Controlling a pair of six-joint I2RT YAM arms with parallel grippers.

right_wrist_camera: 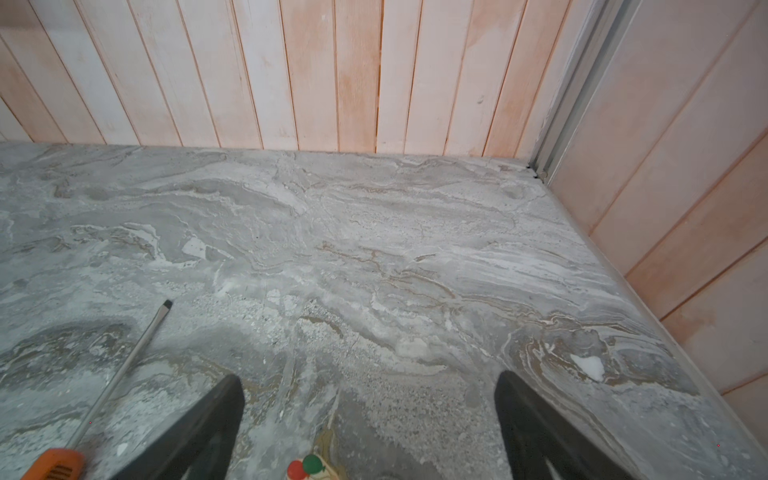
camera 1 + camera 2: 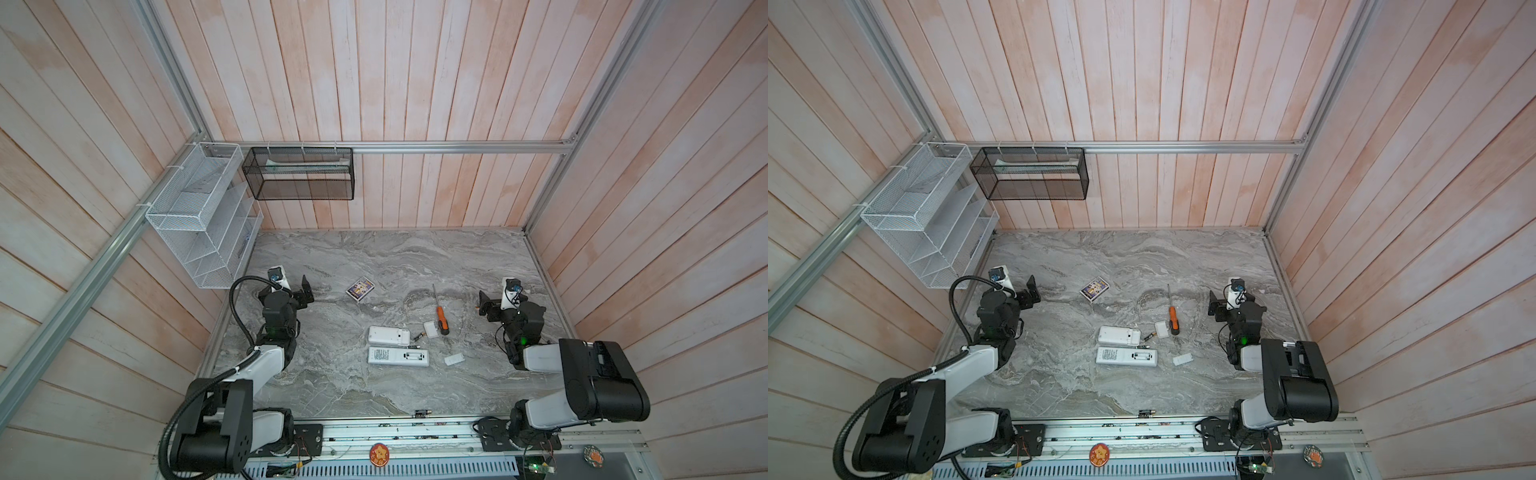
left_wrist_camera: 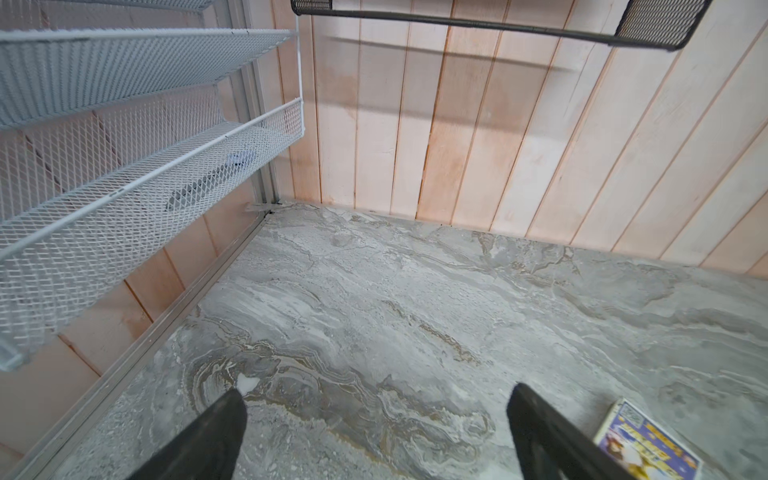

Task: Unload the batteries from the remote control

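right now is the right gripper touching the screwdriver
Apart. The right wrist view shows bare table between the open right gripper and the screwdriver.

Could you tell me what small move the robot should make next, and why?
Probably swing the right end effector toward the lower remote: its compartment lies uncovered, and I cannot tell whether cells remain inside. It and the left end effector stand open and empty; loose batteries lie by the upper remote.
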